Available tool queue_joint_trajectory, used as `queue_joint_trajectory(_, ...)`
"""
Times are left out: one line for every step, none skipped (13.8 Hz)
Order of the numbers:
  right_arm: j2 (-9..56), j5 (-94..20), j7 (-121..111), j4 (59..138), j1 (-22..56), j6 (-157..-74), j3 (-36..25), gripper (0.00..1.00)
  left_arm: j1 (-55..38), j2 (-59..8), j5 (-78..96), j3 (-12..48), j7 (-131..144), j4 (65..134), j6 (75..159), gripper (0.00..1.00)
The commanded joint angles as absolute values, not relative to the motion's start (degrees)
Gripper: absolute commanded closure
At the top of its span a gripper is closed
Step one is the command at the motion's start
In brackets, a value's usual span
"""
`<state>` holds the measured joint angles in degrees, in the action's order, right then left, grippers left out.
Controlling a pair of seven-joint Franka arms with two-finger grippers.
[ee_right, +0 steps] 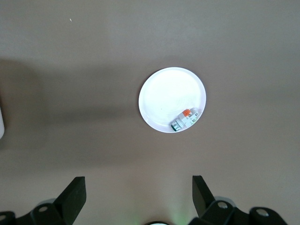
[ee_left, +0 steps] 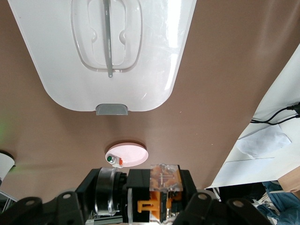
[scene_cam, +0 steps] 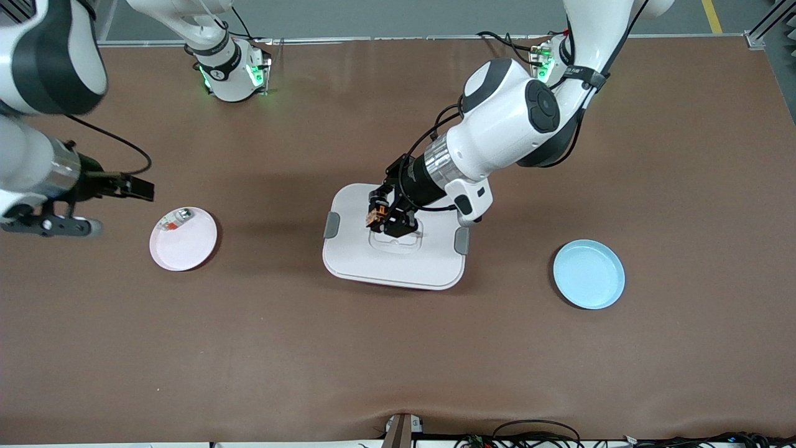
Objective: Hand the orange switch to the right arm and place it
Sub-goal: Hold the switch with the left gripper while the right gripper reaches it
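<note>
Brown desk [scene_cam: 398, 348] under two Franka arms: the left claw [scene_cam: 380, 214] hangs over the white lidded container [scene_cam: 348, 258] at mid-desk, pinching the orange switch [scene_cam: 371, 217]. Right claw [ee_right: 138, 193], spread wide and empty, hovers beside the pink plate [scene_cam: 186, 249], which carries a silver-white piece [scene_cam: 176, 219]. Blue plate [scene_cam: 588, 274] sits toward the left arm's end

2 plates: pink plate [scene_cam: 183, 239], blue plate [scene_cam: 589, 274]. 1 white lidded box [scene_cam: 395, 246]. 1 orange switch [scene_cam: 375, 214]. 1 silver-white piece [scene_cam: 175, 219]. 2 arms.
</note>
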<state>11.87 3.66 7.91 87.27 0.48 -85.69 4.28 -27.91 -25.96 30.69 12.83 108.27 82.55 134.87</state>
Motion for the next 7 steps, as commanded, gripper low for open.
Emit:
queue_joint_trajectory(10.55,4.13,7.29,85.78,0.62,-84.38,4.22,0.00,-28.39,-26.28,29.27,12.39,109.78,81.30,135.18,0.77)
queue_joint_trajectory(9.68,2.83,7.47,86.22,0.44,-84.46,4.39,0.00,-28.39,-26.37,29.27,12.39,109.78,81.30,135.18,0.77)
queue_joint_trajectory(9.41,-3.89,8.17,86.39,0.35,-84.98,3.96,0.00,-28.39,-26.37,29.18,12.39,109.78,81.30,135.18,0.77)
queue_joint_trajectory(9.14,-10.83,9.30,86.83,-0.34,-85.95,3.35,0.00,-28.39,-26.37,29.18,12.39,109.78,81.30,135.18,0.77)
queue_joint_trajectory(8.53,-14.64,12.97,87.71,-0.53,-87.35,3.43,0.00,-28.39,-26.45,29.18,12.39,109.78,81.30,135.18,0.77)
queue_joint_trajectory(7.92,-16.50,16.40,88.24,-0.01,-89.36,3.95,0.00,-28.48,-26.46,29.18,12.39,109.78,81.30,135.18,0.77)
queue_joint_trajectory(7.30,-19.48,17.48,89.29,1.22,-91.39,4.13,0.00,-28.48,-26.63,29.18,12.39,109.78,81.30,135.26,0.77)
